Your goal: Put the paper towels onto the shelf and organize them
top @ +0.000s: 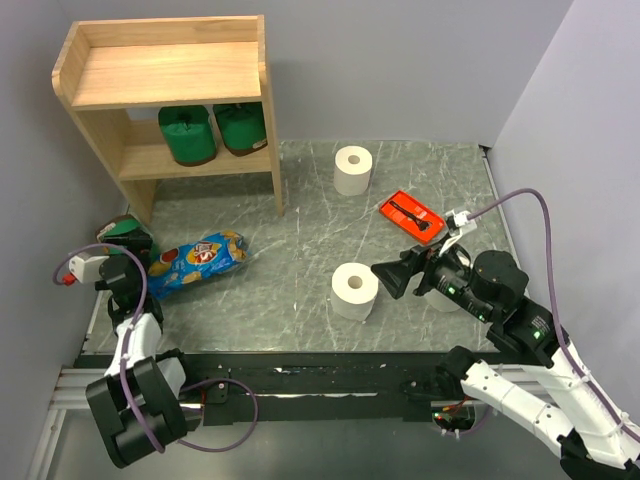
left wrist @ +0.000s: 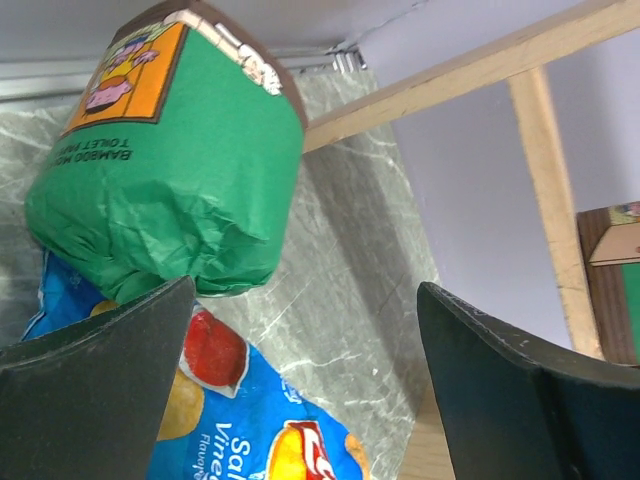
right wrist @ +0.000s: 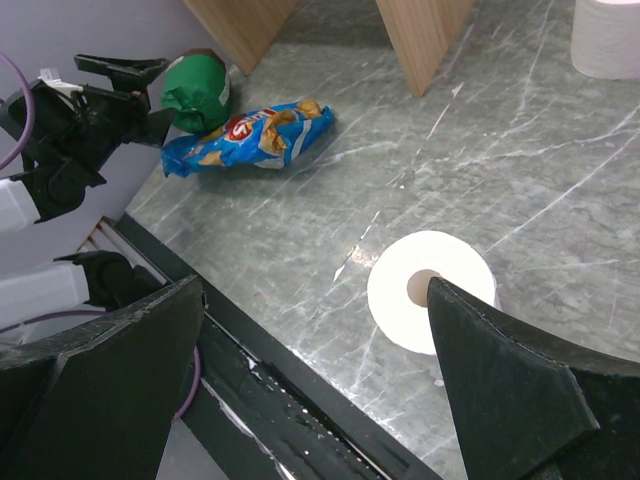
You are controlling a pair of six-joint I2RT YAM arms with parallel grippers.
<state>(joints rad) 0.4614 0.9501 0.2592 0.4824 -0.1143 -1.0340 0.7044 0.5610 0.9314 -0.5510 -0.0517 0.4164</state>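
The wooden shelf stands at the back left, its top board bare, with two green-wrapped rolls on the lower tier. A third green roll lies on the table at the far left, just ahead of my open, empty left gripper. In the left wrist view the roll sits up and left of the jaws. One white roll stands just left of my open, empty right gripper, and shows by the right finger in the right wrist view. Another white roll stands at the back centre. A third seems hidden under the right arm.
A blue snack bag lies beside the green roll, under my left gripper in the left wrist view. A flat orange-red tray lies at the right. The shelf's leg is close on the left gripper's right. Grey walls close in both sides.
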